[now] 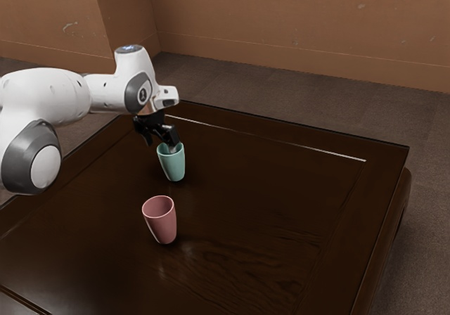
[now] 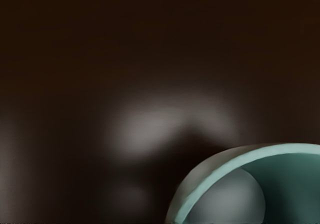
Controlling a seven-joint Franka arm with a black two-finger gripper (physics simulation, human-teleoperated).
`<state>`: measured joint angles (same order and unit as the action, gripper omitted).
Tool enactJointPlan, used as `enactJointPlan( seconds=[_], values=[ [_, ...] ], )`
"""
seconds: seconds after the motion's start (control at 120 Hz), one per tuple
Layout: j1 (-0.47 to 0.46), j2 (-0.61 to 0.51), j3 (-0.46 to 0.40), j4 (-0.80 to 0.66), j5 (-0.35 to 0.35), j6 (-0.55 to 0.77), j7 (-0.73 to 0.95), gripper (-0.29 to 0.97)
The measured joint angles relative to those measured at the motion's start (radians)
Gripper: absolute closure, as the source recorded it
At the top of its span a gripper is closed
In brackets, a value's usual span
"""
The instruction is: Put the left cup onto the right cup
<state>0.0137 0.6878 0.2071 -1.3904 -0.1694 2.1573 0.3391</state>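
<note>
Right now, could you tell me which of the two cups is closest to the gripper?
The teal cup: the gripper is right at its rim, while the pink cup stands apart on the table, toward the exterior view's lower edge.

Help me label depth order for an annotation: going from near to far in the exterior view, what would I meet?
pink cup → teal cup → table's far rim → back wall

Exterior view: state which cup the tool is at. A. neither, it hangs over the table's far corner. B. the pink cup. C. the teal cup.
C: the tool sits right at the rim of the teal cup, while the pink cup stands apart from it, nearer the camera.
</note>
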Motion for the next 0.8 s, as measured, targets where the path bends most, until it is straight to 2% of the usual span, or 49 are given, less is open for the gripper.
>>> enactJointPlan(
  seconds=[0.067, 0.225, 0.35, 0.533, 0.8],
  values=[
    [0.001, 0.0, 0.0, -0.001, -0.002, 0.001, -0.001, 0.04],
    [0.003, 0.0, 0.0, -0.003, -0.009, 0.002, -0.005, 0.44],
    [0.0, 0.0, 0.0, -0.007, -0.01, 0.002, -0.008, 0.62],
    [-0.004, -0.001, 0.0, -0.009, -0.01, 0.002, -0.013, 0.73],
    [-0.005, -0.009, 0.0, -0.009, -0.009, -0.003, -0.028, 0.77]
  ],
)
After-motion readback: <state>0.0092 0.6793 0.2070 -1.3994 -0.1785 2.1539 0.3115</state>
